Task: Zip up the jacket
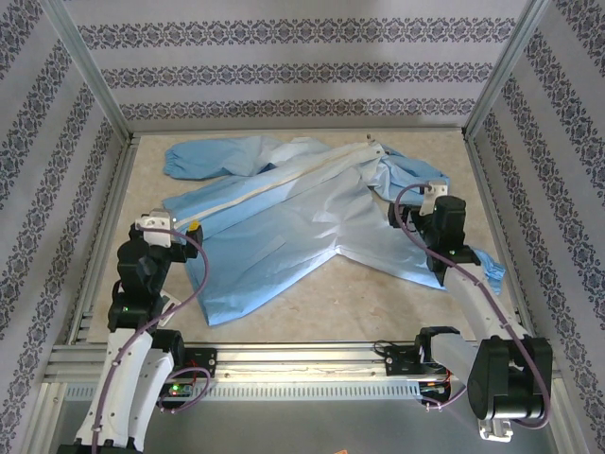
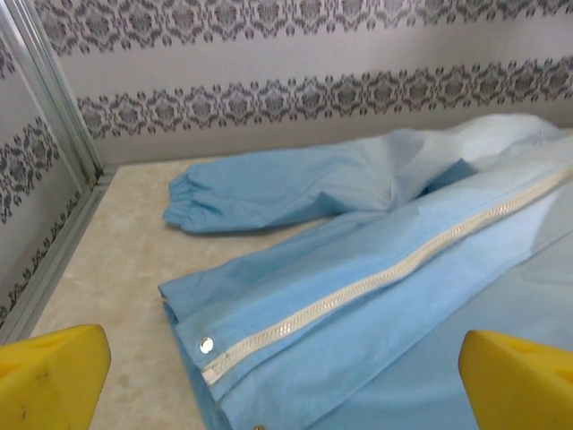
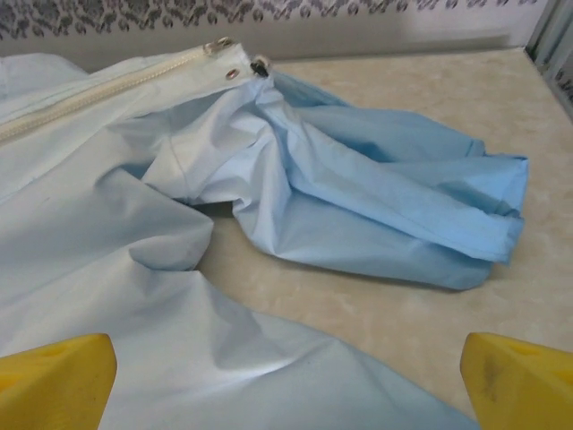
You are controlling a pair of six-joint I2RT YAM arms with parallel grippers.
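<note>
The light-blue jacket [image 1: 284, 218] lies spread across the table, its pale zipper [image 1: 284, 180] running diagonally from near left to far right. In the left wrist view the zipper [image 2: 376, 279] looks meshed, with a snap [image 2: 207, 344] at its hem end and a gathered cuff [image 2: 183, 204] beyond. My left gripper [image 1: 177, 226] hovers at the hem corner, open, its yellow fingertips [image 2: 54, 376] wide apart with nothing between them. My right gripper [image 1: 427, 196] stands open above the jacket's right side, over fabric [image 3: 179, 358] and bare table. The zipper's top end [image 3: 215, 55] and the folded hood [image 3: 403, 206] lie ahead of it.
Patterned walls and aluminium frame posts [image 1: 95, 76] enclose the beige table [image 1: 378, 303]. A metal rail [image 1: 284, 355] runs along the near edge. The cuff of the jacket's other sleeve pokes out beside the right arm. There is bare table to the left of the hem [image 2: 116, 260].
</note>
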